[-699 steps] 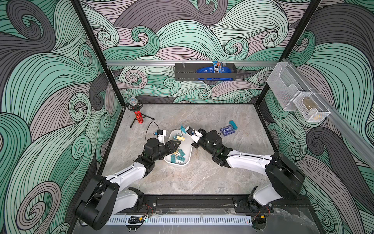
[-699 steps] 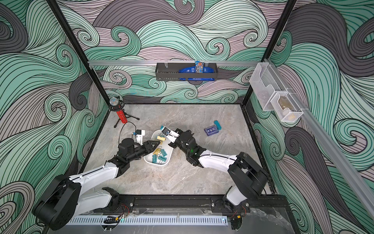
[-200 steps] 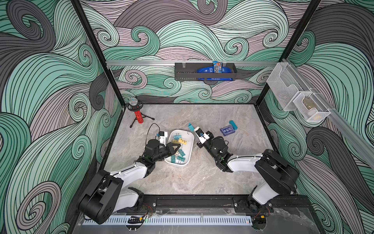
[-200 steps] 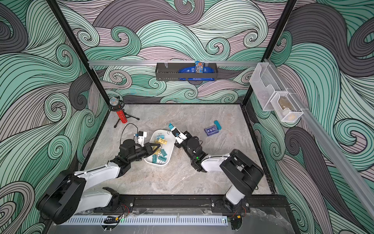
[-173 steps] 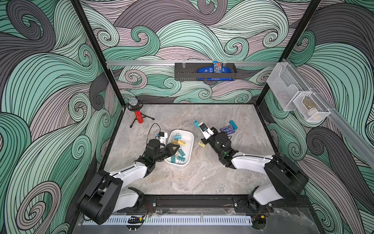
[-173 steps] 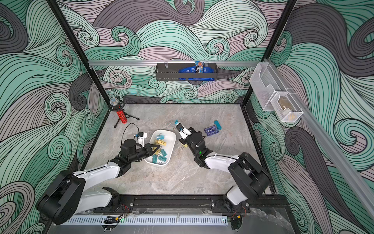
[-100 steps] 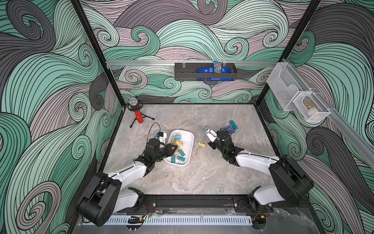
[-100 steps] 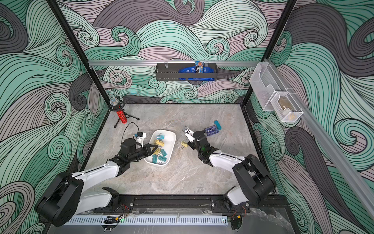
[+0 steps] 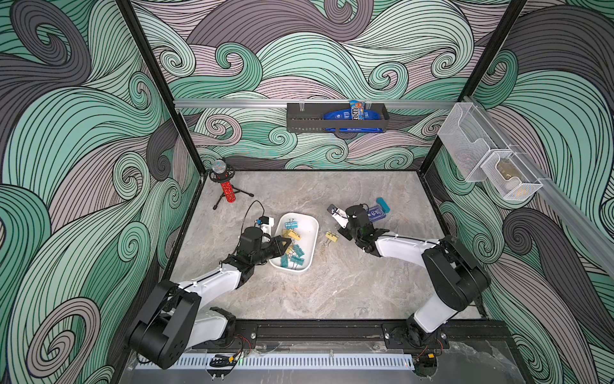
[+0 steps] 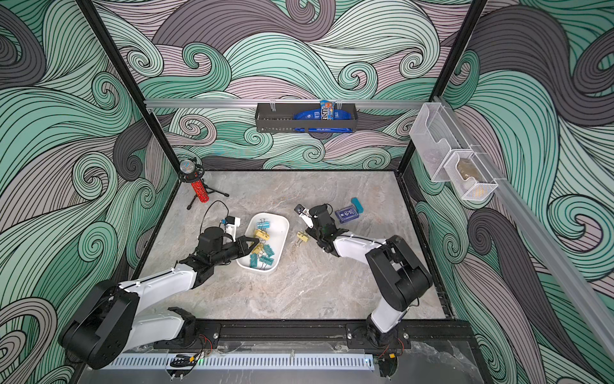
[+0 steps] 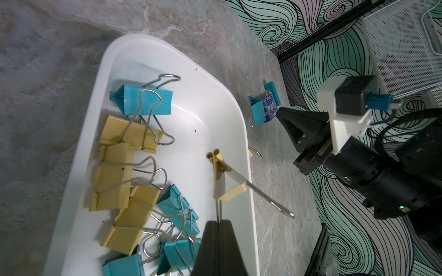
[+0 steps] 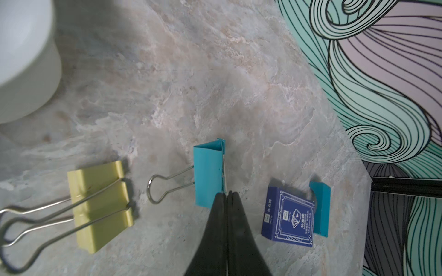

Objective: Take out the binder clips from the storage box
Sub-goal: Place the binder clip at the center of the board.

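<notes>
L gripper [image 11: 218, 223] was pressed shut on one thin silver wire loop of a pale yellow folding binder clip [image 11: 232, 191], which looked lifted off the floor of the shallow white plastic tray [image 11: 196, 114], inside its rim. R gripper [image 12: 226, 194] was pinched tight on a wire of a teal folding binder clip [image 12: 208, 176], outside the tray (couldn't tell if it touched the grey marble-look tabletop [image 12: 191, 83]). A loose yellow clip [image 12: 100, 208] lay flat btw the tray and that teal one. The other clips [image 11: 114, 181], approx seven, sat in the tray, mostly along its L-arm side.

I judged them light, w/ stiff sheet-metal bodies and slick, pivoting wire loops, so a hung clip would swing. Best hold was the loop's narrow neck, or across the body. The held yellow clip's mouth pointed away from the L gripper, free loop slanting toward the tray's R-arm-side wall. The teal clip's long axis ran in line w/ the R gripper, free loop pointing back toward the tray.
</notes>
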`<state>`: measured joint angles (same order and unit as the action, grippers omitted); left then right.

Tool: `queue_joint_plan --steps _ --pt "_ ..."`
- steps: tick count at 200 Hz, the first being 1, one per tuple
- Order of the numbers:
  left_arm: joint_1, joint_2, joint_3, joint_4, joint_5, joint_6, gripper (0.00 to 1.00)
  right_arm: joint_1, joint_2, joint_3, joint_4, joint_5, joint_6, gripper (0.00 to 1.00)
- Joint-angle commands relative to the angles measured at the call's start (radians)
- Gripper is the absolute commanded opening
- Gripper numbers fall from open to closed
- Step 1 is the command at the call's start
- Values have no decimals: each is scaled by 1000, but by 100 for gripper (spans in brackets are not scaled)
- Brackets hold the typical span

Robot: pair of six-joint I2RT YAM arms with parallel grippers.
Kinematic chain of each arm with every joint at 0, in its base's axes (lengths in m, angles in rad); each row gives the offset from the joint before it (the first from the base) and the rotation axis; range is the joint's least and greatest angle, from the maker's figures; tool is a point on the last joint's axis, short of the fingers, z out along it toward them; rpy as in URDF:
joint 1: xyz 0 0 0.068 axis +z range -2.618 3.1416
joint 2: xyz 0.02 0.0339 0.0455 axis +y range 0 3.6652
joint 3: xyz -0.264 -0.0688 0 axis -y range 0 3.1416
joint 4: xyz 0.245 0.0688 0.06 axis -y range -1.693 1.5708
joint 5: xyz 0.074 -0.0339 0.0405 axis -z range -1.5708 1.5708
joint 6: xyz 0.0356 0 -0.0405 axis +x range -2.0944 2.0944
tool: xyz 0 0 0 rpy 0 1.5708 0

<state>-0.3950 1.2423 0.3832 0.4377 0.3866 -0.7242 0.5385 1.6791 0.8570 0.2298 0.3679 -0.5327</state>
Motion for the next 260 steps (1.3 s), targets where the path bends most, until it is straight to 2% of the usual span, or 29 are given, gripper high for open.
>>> queue_joint_plan --steps 1,94,143,178,230,260 --pt "5 14 33 30 21 28 0 -9 49 57 -48 11 -50 0" --pt "12 62 45 82 74 26 0 -1 147 171 -177 4 -101 0" --pt "15 71 38 91 83 25 0 22 189 189 -185 2 -110 0" --pt "16 66 35 87 83 25 0 32 197 203 -185 7 -102 11" --pt "16 71 32 90 86 20 0 31 167 216 -184 15 -92 41" --pt "18 70 39 83 90 26 0 32 114 220 -184 20 -77 47"
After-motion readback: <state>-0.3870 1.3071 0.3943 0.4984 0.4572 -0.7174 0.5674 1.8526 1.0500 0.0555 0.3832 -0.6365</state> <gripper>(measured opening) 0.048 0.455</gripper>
